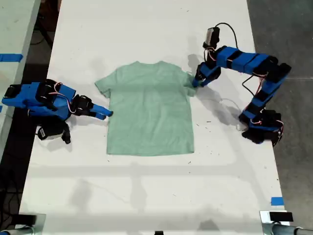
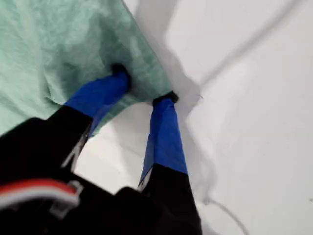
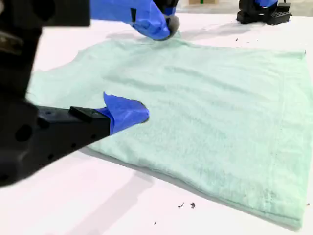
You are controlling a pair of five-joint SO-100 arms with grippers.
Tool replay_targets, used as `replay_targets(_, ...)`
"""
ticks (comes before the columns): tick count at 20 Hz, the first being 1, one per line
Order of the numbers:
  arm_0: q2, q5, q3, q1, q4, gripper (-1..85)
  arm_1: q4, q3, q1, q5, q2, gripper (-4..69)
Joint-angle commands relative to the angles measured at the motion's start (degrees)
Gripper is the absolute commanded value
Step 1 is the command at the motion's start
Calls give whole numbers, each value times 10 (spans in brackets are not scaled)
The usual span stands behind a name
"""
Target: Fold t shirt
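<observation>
**Shirt flat, one sleeve about to be pinched**

Shirt first: the t shirt (image 1: 149,108) lies flat in the middle of the white tabletop (image 1: 146,191). Your first hand (image 2: 145,91) is at the sleeve on the exterior view's right, its two fingers closing on the sleeve edge. Your second hand (image 3: 128,111) sits at the other side, its tip touching the shirt's edge. It is partly open.

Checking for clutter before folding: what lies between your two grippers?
Only the pale mint-green cloth t shirt, flat on the white table. The exterior view shows my first gripper on one sleeve and my second gripper at the opposite edge.
</observation>
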Motion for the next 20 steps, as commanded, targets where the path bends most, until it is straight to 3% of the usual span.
replay_targets(1, 4, 8, 0, 9, -3, 225, 10, -3, 9, 10, 28, 2)
replay_targets(4, 4, 8, 0, 9, -3, 225, 47, -42, -25, 17, 146, 2)
replay_targets(7, 4, 8, 0, 9, -3, 225, 65, -168, -127, -3, 166, 2)
replay_targets(11, 4, 8, 0, 9, -3, 225, -28, -202, -226, -23, 145, 2)
replay_targets(17, 4, 8, 0, 9, -3, 225, -109, -213, -310, -28, -2, 11)
replay_targets(19, 4, 8, 0, 9, -3, 225, -92, -250, -329, -48, -35, 414)
replay_targets(20, 4, 8, 0, 9, -3, 225, -72, -265, -332, -54, -36, 390)
